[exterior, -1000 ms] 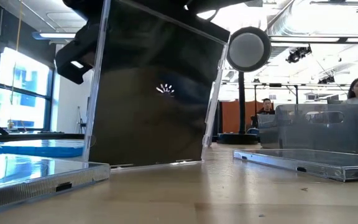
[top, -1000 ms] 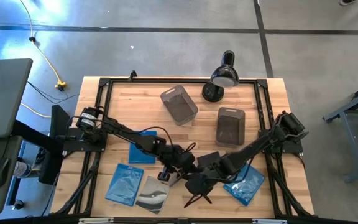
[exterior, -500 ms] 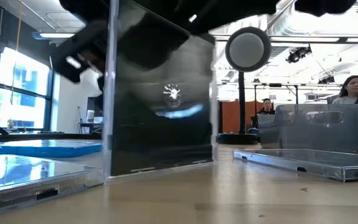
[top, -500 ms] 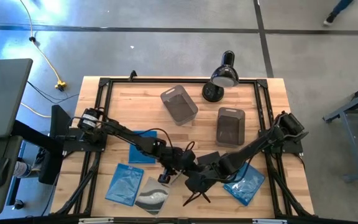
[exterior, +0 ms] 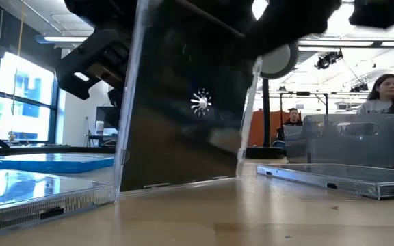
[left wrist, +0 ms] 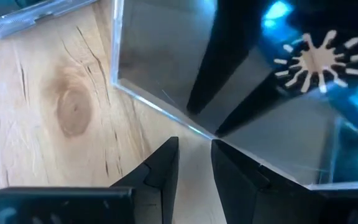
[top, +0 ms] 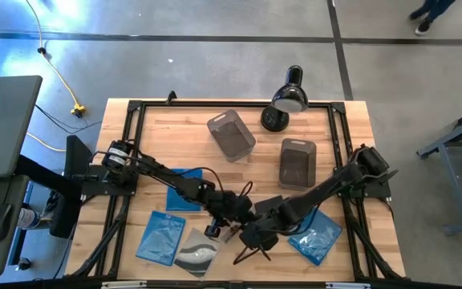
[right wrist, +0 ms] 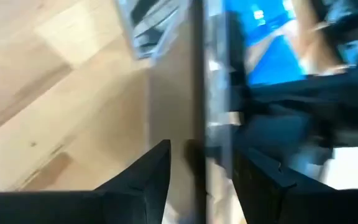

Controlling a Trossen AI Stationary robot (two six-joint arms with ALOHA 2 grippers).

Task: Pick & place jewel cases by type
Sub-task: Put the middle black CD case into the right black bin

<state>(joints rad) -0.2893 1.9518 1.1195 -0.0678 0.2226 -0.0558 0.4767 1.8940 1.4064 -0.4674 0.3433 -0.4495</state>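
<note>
Both hands meet at one dark case (exterior: 183, 116) standing on edge on the surface (top: 155, 152). We see our left hand (top: 224, 210) at its face and right hand (top: 251, 233) with narrow fingers open around its edge.

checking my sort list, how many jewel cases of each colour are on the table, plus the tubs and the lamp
blue jewel cases: 3
dark jewel cases: 2
clear jewel case with silver disc: 1
grey tubs: 2
black lamp: 1
total: 9
</note>
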